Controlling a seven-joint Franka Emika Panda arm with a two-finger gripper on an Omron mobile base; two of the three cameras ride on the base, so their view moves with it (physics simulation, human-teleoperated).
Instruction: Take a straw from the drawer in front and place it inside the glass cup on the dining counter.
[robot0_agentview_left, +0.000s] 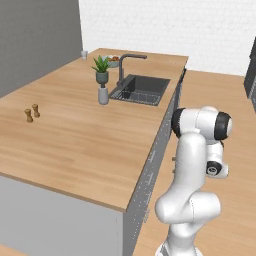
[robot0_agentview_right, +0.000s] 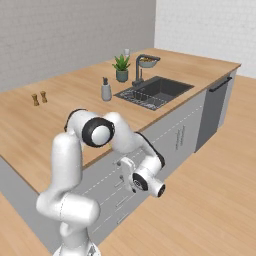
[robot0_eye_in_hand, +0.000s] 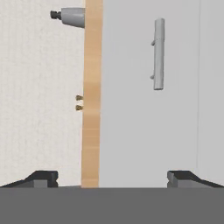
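My gripper (robot0_eye_in_hand: 113, 179) is open with nothing between its fingertips (robot0_eye_in_hand: 42, 177). It faces the shut drawer (robot0_eye_in_hand: 144, 118), whose light grey front carries a slim metal handle (robot0_eye_in_hand: 158, 53) some way ahead; the view is rolled sideways. From the right base the gripper (robot0_agentview_right: 124, 169) hangs low, close to the grey drawer fronts (robot0_agentview_right: 102, 175) under the dining counter (robot0_agentview_right: 70, 107). The straw is hidden. The glass cup (robot0_agentview_left: 84, 54) stands at the far corner of the dining counter (robot0_agentview_left: 75, 140), also seen small behind the plant as the glass cup (robot0_agentview_right: 126, 51).
A sink (robot0_agentview_left: 141, 89) with a dark faucet (robot0_agentview_left: 125, 62), a potted plant (robot0_agentview_left: 101, 68), a soap dispenser (robot0_agentview_left: 103, 94), a fruit bowl (robot0_agentview_left: 114, 60) and two small shakers (robot0_agentview_left: 32, 113) sit on the counter. A dishwasher front (robot0_agentview_right: 215, 107) stands to the right. Wood floor lies behind me.
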